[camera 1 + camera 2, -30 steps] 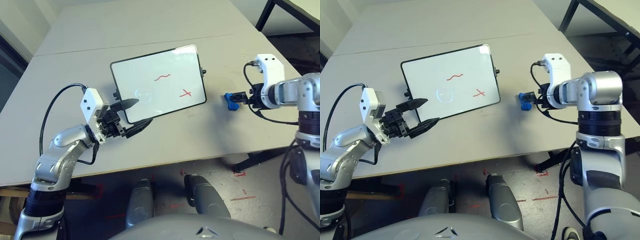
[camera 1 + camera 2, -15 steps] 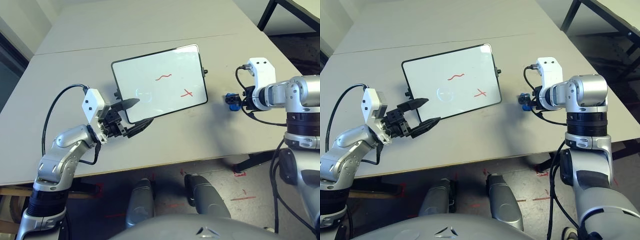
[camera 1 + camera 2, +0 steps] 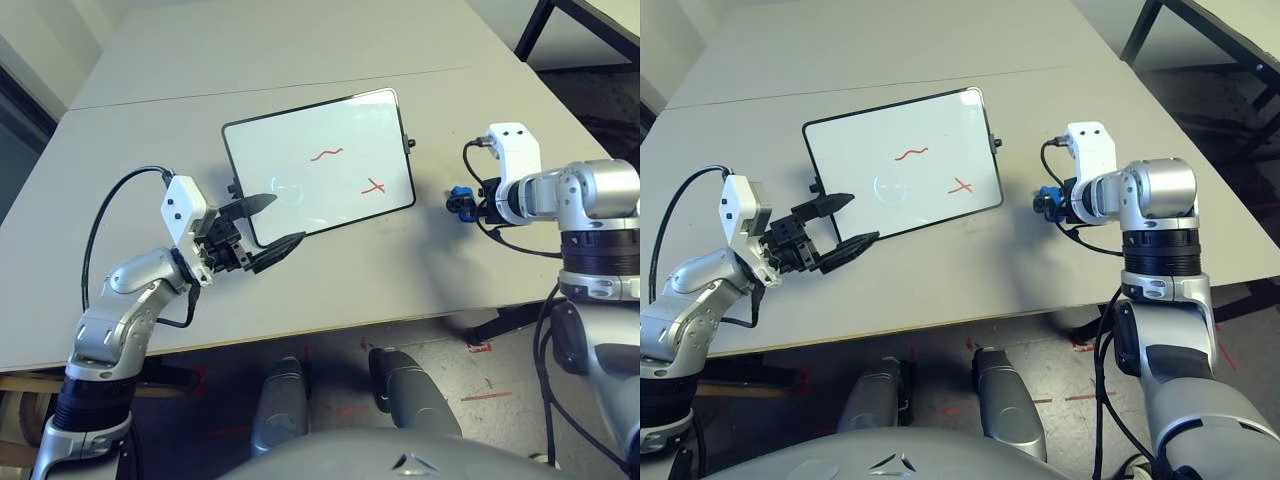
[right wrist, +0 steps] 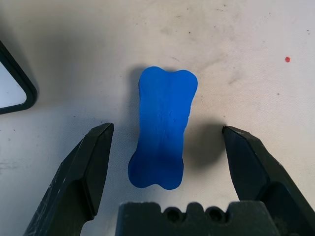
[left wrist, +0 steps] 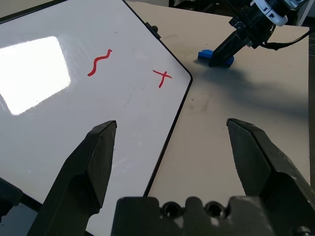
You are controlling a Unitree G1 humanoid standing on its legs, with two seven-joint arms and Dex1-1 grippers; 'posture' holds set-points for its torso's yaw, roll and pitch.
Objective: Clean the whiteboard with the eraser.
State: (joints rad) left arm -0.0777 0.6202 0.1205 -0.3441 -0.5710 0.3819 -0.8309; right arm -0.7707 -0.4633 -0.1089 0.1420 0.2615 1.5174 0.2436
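1. Count: one whiteboard (image 3: 318,164), one eraser (image 4: 163,127), two red marks on the board, namely one wavy line (image 3: 324,155) and one cross (image 3: 373,186), and two grippers.
2. The whiteboard lay flat on the pale surface (image 3: 400,270), turned at an angle to the surface's near edge. Its black frame ran unbroken round all four rounded corners, with one small knob (image 3: 408,144) on the right side and one on the left.
3. Open room: bare surface lay beyond the board's far edge and along the near strip in front of it. A narrow bare gap separated the board's right edge from the eraser.
4. The left gripper (image 3: 264,228) was held at the board's near-left corner with its two black fingers spread wide. In the left wrist view one finger (image 5: 83,167) stood over the white face and the other over bare surface, with the board's edge running between them. Contact with the board could not be judged.
5. The eraser lay flat on the surface just right of the board, near its right corner, apart from the frame.
6. The right gripper (image 4: 165,162) was positioned at the eraser with its fingers parted. In the right wrist view the blue block lay lengthwise between the two fingers, with clear surface showing on both sides and neither finger touching it.
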